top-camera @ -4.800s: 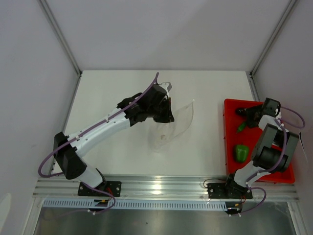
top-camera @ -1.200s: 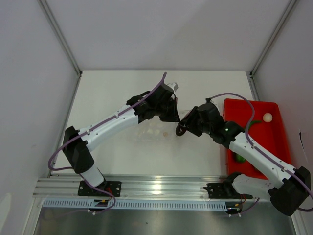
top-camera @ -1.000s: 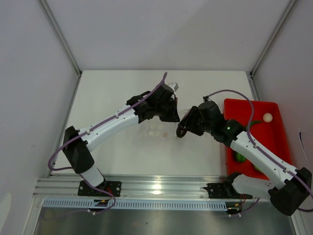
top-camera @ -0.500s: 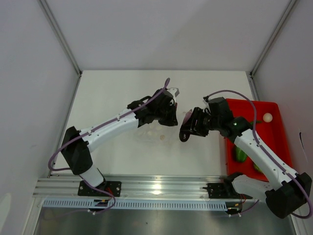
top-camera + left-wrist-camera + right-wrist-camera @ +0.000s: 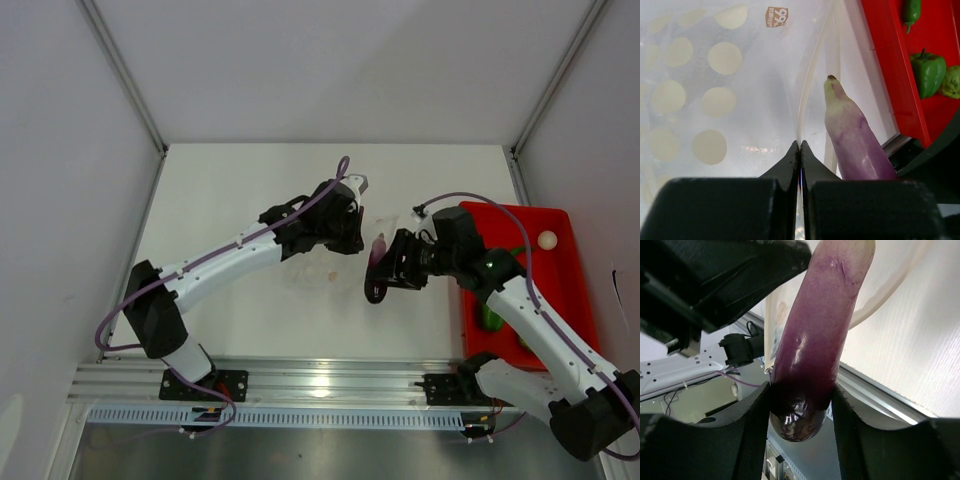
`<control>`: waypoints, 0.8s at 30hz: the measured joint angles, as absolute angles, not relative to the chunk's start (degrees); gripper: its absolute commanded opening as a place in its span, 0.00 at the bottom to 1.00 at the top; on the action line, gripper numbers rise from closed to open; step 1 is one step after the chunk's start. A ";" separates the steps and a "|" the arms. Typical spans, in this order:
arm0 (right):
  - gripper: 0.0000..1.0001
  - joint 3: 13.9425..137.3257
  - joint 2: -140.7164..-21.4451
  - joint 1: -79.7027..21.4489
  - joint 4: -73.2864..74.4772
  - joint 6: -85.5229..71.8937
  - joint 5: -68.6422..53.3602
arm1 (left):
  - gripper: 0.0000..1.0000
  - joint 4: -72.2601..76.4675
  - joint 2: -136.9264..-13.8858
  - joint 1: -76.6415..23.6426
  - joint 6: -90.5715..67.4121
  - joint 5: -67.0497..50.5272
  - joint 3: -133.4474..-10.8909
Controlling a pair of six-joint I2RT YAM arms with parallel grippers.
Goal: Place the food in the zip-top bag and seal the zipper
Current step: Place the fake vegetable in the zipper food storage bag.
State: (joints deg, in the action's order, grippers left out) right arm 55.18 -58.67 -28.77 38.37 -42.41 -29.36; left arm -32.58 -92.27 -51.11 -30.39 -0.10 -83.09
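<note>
My right fingers (image 5: 752, 440), gripping the purple eggplant (image 5: 855, 145), have brought its tip beside my left fingers (image 5: 787, 167), which pinch the bag (image 5: 740, 50) rim. Insertion is next.

White tabletop (image 5: 230, 180), matte, squarish, walled by pale panels left, far, right. Metal rail (image 5: 320, 380) along near edge. Red tray (image 5: 565, 275) flat on tabletop at right edge, long side running near to far. Clear zip-top bag (image 5: 312, 272) at centre, pale dots printed; lower part on tabletop, extent unclear.
</note>
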 measured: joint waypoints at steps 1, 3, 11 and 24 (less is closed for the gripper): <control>0.21 55.16 -58.06 -28.80 38.61 -42.46 -29.56 | 0.00 -32.56 -92.27 -51.11 -30.35 -0.05 -83.29; 0.21 55.13 -57.30 -28.82 38.85 -42.57 -30.24 | 0.01 -32.49 -92.27 -51.11 -30.33 -0.03 -83.33; 0.22 54.43 -58.67 -28.73 38.68 -43.72 -31.46 | 0.01 -31.07 -91.96 -51.29 -29.91 -0.03 -82.26; 0.25 54.43 -62.26 -24.18 34.00 -50.59 -29.12 | 0.01 -30.44 -90.30 -53.34 -29.95 -0.69 -80.36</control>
